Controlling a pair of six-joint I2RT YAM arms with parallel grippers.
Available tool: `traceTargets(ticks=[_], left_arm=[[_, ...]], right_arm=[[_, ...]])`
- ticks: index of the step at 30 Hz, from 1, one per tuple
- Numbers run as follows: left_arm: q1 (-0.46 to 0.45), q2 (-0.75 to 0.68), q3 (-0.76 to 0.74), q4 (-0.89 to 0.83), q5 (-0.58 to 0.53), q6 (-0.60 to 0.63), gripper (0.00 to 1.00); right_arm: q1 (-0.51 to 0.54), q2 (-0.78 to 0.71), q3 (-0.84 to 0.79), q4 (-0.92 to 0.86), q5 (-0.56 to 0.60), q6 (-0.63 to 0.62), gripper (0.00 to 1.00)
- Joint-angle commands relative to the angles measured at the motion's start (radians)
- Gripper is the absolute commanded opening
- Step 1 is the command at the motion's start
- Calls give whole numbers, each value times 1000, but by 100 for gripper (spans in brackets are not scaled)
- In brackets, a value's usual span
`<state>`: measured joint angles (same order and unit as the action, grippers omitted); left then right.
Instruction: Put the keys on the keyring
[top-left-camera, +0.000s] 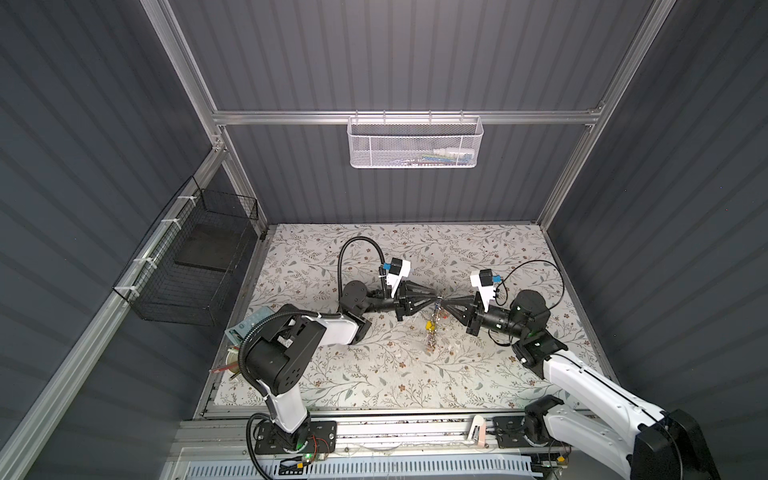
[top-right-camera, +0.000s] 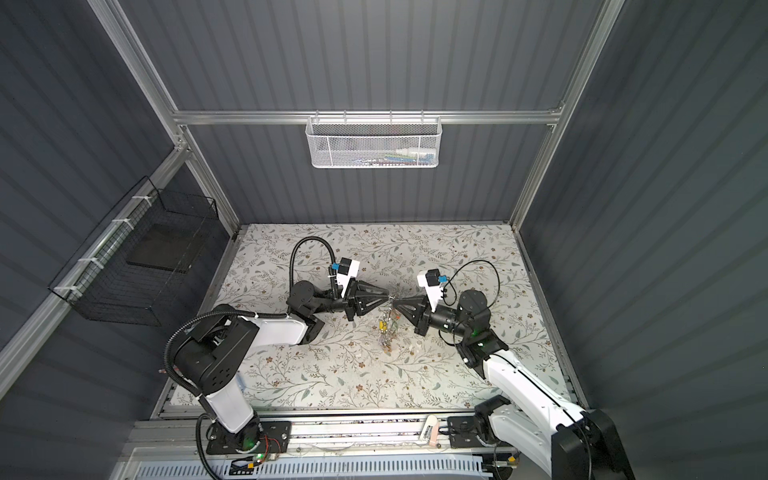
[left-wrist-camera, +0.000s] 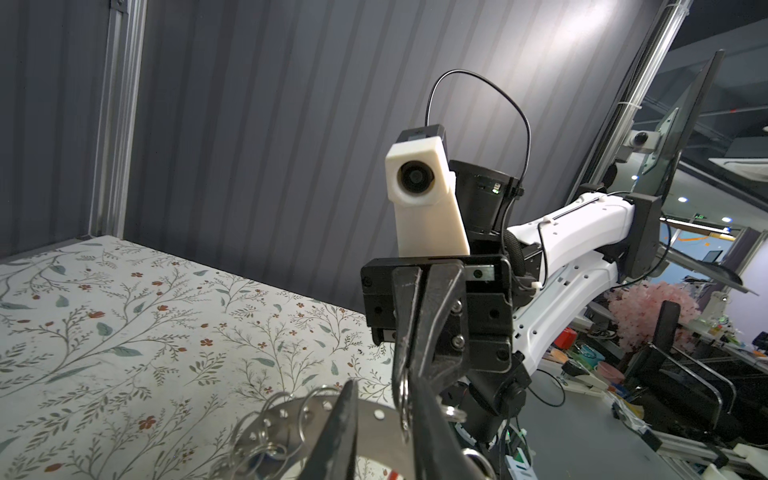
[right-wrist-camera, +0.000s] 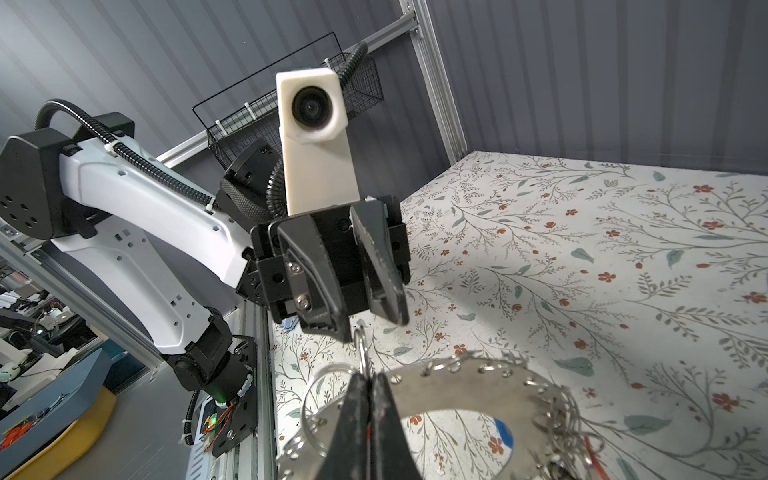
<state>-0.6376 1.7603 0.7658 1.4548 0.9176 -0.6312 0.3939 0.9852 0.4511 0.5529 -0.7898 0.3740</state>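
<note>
Floral-printed mat (top-left-camera: 374, 374), flat perforated metal keyring (right-wrist-camera: 453, 384).

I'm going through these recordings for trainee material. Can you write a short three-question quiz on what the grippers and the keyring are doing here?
1. True or false: the keyring lies flat on the table.
2. Which gripper is shut on the keyring? A) left gripper B) right gripper C) both
3. Fill in: the mesh basket hung on the back rail is ____ in colour.

Key
1. False: it hangs from the right gripper.
2. B: the left gripper's jaws stand apart.
3. White.
</note>
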Motion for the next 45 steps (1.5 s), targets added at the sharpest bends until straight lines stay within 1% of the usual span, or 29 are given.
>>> traceTargets(ticks=[1,3,5,7,11,13,14,16,18,21,24,26,29,31,34,40,45], left_arm=[[16,-42,-9,-47,7,48,33],[21,-87,-15,-152,-1,112,38],[22,-155,-12,-335,-27,221,42],[21,-243,0,-569,-74,363,46],[20,-383,43,-933,-157,564,53],[18,-455,102,-1215,-214,692,55],[15,-483,127,-1322,-245,746,55],[14,-518,192,-1554,-291,857,55],[13,-521,266,-1736,-314,951,56],[10,-496,373,-1929,-326,1050,56],[-4,-451,474,-2069,-331,1144,56],[-29,-405,550,-2157,-352,1202,55],[-81,-321,683,-2286,-384,1278,51],[-114,-271,743,-2341,-398,1309,47],[-132,-219,795,-2364,-409,1321,40],[-143,-167,864,-2407,-428,1341,34],[-150,-150,879,-2411,-425,1344,28]], right_arm=[[5,-24,30,23,4,-21,0],[5,-28,33,10,9,-28,0],[5,-30,33,4,10,-33,0],[6,-32,34,-2,14,-36,0],[6,-33,35,-5,18,-38,0],[8,-34,36,-10,17,-45,0],[9,-38,36,-16,19,-50,0],[16,-44,35,-24,27,-66,0],[26,-43,32,-25,29,-81,0],[44,-33,34,-25,28,-104,0],[63,-29,32,-31,26,-141,0],[75,-28,34,-38,21,-157,0],[78,-21,36,-34,4,-158,0],[80,-16,37,-34,-6,-155,0],[83,-10,40,-32,-9,-159,0],[89,-7,39,-32,-16,-162,0],[91,-6,38,-32,-17,-165,0]])
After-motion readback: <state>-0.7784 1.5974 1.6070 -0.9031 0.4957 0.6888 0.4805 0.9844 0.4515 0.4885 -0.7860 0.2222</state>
